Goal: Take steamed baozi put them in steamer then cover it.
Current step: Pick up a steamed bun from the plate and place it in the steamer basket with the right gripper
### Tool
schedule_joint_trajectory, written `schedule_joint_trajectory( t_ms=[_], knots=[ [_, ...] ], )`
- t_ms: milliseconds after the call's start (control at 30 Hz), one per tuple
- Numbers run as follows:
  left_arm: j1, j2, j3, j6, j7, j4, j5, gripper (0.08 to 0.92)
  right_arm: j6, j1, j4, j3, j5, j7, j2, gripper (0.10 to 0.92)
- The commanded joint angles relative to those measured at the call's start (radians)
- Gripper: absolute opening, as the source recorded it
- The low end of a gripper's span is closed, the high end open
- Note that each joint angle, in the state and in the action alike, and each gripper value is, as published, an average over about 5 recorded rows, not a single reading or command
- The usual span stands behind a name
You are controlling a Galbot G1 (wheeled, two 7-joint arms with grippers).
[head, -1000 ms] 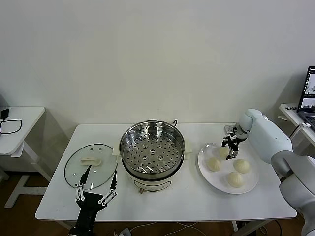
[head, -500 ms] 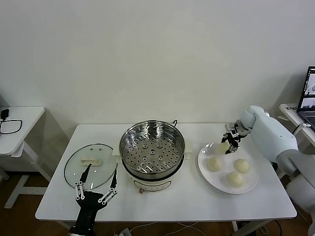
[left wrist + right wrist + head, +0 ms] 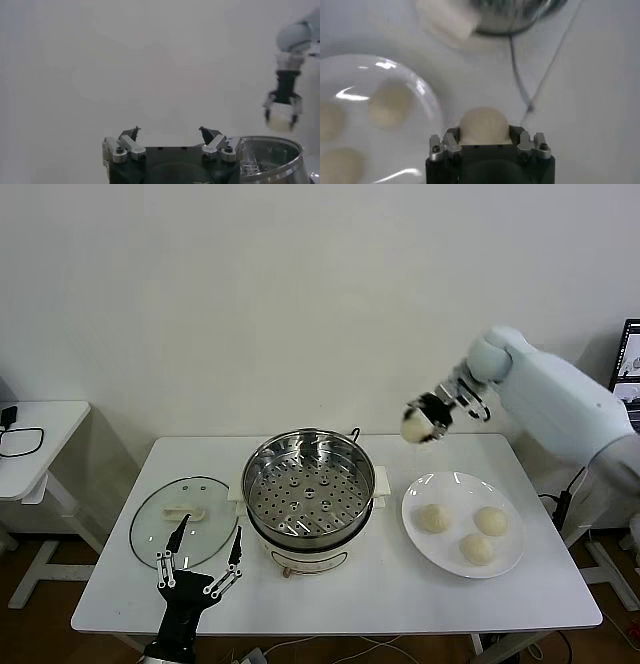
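Right gripper [image 3: 430, 416] is up in the air, between steamer [image 3: 310, 489] and plate [image 3: 463, 524], jaws pinching one bun [image 3: 416, 425] from both sides. Bun is round, no real long axis; in the right wrist view its dome [image 3: 484, 125] bulges out past the fingertips.

Steamer basket sits upright on the cream pot base, opening facing up, perforated floor bare, nothing inside.

Plate holds three buns [image 3: 475, 531], domes up, set apart in a loose triangle: two toward the wall, one nearer the table's front edge.

Glass lid [image 3: 183, 519] lies flat on the table to the steamer's left, cream knob on top, not on the steamer.

Left gripper [image 3: 198, 577] is parked high above the table's front edge, just in front of the lid, jaws spread wide, holding nothing. Left wrist view shows its fingertips [image 3: 135, 133] well apart, with the steamer rim and the right gripper with its bun farther off.
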State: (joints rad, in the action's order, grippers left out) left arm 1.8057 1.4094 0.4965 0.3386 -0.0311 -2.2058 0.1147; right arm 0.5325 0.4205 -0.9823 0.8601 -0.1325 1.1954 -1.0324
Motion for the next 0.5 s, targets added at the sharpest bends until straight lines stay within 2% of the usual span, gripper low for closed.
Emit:
schedule_joint_trajectory(
  t_ms=[33,233,500],
  knots=[
    [0.005,0.000,0.003,-0.001,-0.001,-0.009,-0.001,0.823,0.199,0.113,-0.123,0.101,-0.019,0.007,-0.158,0.664],
    [0.009,0.002,0.006,0.004,-0.003,-0.010,-0.002,0.823,0.234,0.028,-0.082,0.085,-0.146,-0.004,-0.272,0.662],
    [0.008,0.003,0.010,0.006,-0.005,-0.012,-0.003,0.823,0.255,-0.054,0.079,0.060,-0.272,-0.025,-0.386,0.662]
  ],
)
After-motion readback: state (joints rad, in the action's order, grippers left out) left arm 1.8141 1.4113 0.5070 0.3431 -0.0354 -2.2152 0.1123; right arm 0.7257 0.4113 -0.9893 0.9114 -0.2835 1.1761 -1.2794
